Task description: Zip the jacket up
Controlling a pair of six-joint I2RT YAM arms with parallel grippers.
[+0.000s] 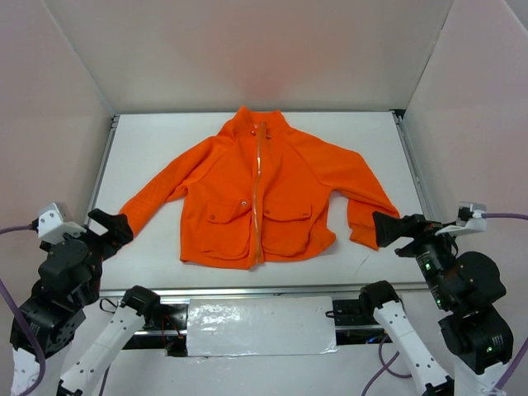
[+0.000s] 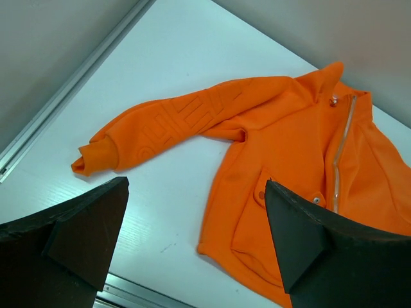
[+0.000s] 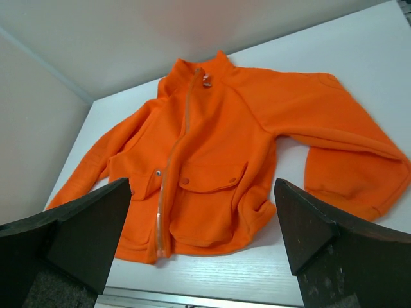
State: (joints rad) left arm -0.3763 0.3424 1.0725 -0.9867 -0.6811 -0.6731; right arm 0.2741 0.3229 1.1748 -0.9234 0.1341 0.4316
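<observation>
The bright orange fleece jacket with flapped lower pockets (image 1: pixel 289 177) lies flat, front up, mid-bench on the white bench (image 1: pixel 165 140). Its long axis follows the pale zipper (image 1: pixel 257 194), with the collar (image 1: pixel 260 124) at 12 o'clock, the hem at 6 and the sleeves slanting toward 8 and 4. The left hand (image 1: pixel 111 225) at 8 o'clock and the right hand (image 1: pixel 389 228) at 4 gape open and empty near the cuffs.

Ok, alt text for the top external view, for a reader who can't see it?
An orange jacket lies flat, front up and sleeves spread, on a white table, collar at the far side. The left gripper and right gripper sit open near its cuffs, holding nothing.
</observation>
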